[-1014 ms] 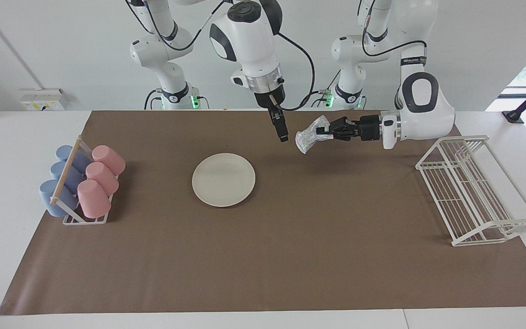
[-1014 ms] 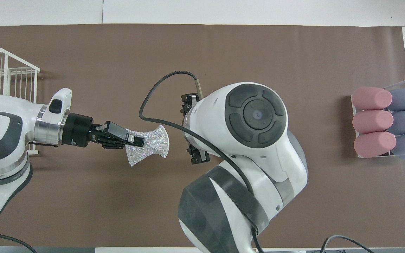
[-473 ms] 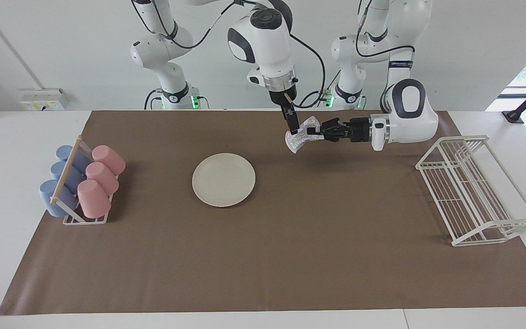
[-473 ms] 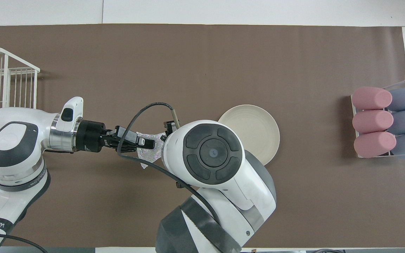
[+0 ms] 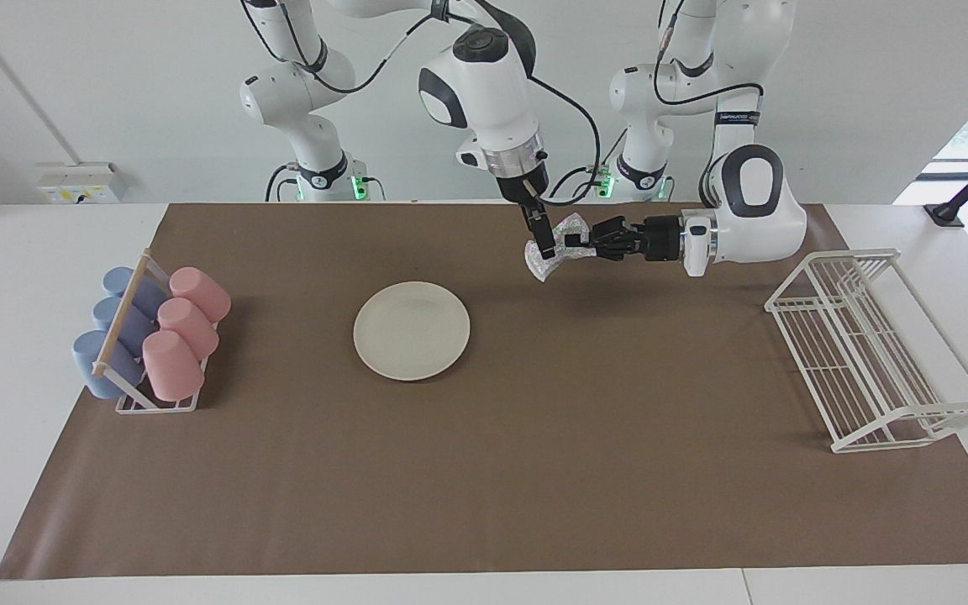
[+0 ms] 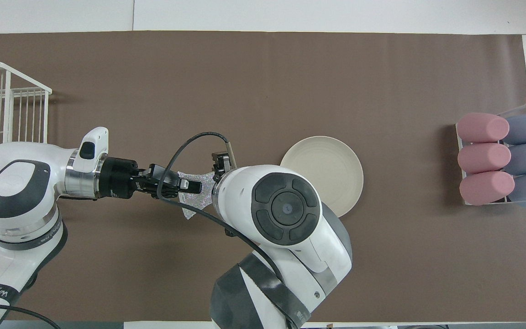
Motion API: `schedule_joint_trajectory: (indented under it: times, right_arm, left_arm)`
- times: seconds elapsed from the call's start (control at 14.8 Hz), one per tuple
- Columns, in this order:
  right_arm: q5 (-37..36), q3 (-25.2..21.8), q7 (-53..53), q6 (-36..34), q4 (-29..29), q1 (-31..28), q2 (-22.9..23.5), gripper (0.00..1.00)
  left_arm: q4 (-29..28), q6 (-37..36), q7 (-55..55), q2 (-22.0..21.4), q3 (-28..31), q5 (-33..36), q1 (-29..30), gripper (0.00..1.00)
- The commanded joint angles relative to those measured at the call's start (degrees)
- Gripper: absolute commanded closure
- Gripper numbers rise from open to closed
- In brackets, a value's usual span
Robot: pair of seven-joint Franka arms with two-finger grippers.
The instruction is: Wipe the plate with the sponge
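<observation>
The cream-white plate [image 5: 411, 330] lies flat on the brown mat near the middle of the table. In the overhead view the right arm covers the plate's [image 6: 331, 171] edge. My left gripper [image 5: 574, 245] reaches in sideways, shut on the silvery sponge [image 5: 538, 264], and holds it in the air over the mat, beside the plate toward the left arm's end. The sponge [image 6: 197, 197] also shows in the overhead view at the left gripper [image 6: 192, 186]. My right gripper [image 5: 546, 250] points down and sits right at the sponge.
A rack of pink and blue cups [image 5: 152, 336] lying on their sides stands at the right arm's end and also shows in the overhead view [image 6: 500, 160]. A white wire dish rack [image 5: 870, 353] stands at the left arm's end; the overhead view [image 6: 2, 105] shows it too.
The right arm has swung from over the plate to the sponge, uncovering the plate in the overhead view. The left gripper has carried the sponge slightly toward the middle to meet it.
</observation>
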Motion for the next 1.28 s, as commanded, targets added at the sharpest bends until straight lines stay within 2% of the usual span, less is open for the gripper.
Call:
schedule_joint_trajectory:
  times: [0.0, 0.34, 0.47, 0.81, 0.88, 1.01, 1.08, 1.22]
  right_arm:
    - [1.18, 0.35, 0.59, 1.31, -2.03, -0.31, -0.79, 0.0]
    - [1.18, 0.35, 0.68, 2.8, -2.47, -0.22, -0.7, 0.0]
    - [1.18, 0.43, 0.68, 6.13, -3.43, -0.05, -0.7, 0.0]
    - [1.44, 0.43, 0.86, 6.67, -3.52, 0.83, -0.7, 0.0]
    - [1.53, 0.43, 0.86, 6.67, -3.52, 0.83, -0.7, 0.2]
    - [1.44, 0.35, 0.77, 7.11, -3.52, 1.27, -0.7, 0.87]
    - [1.44, 0.35, 0.86, 7.2, -3.52, 1.45, -0.7, 1.0]
    - [1.53, 0.35, 0.86, 7.28, -3.52, 1.36, -0.7, 1.0]
  left_arm:
    - [-1.97, -0.28, 0.96, -2.0, 0.64, -1.28, -0.67, 1.0]
    - [-1.97, -0.72, 1.05, -2.0, 0.82, -1.1, -0.58, 1.0]
    - [-1.97, -0.72, 1.13, -2.0, 0.82, -1.02, -0.58, 1.0]
    - [-2.06, -1.51, 1.13, -2.0, 0.91, -0.66, -0.23, 1.0]
    - [-1.97, -1.51, 1.13, -2.0, 0.91, -0.58, -0.23, 1.0]
    - [-1.97, -1.42, 1.13, -2.0, 0.91, -0.58, -0.23, 1.0]
    - [-1.97, -1.51, 1.13, -2.0, 0.91, -0.58, -0.23, 1.0]
    - [-1.97, -1.51, 1.13, -2.0, 0.91, -0.49, -0.23, 1.0]
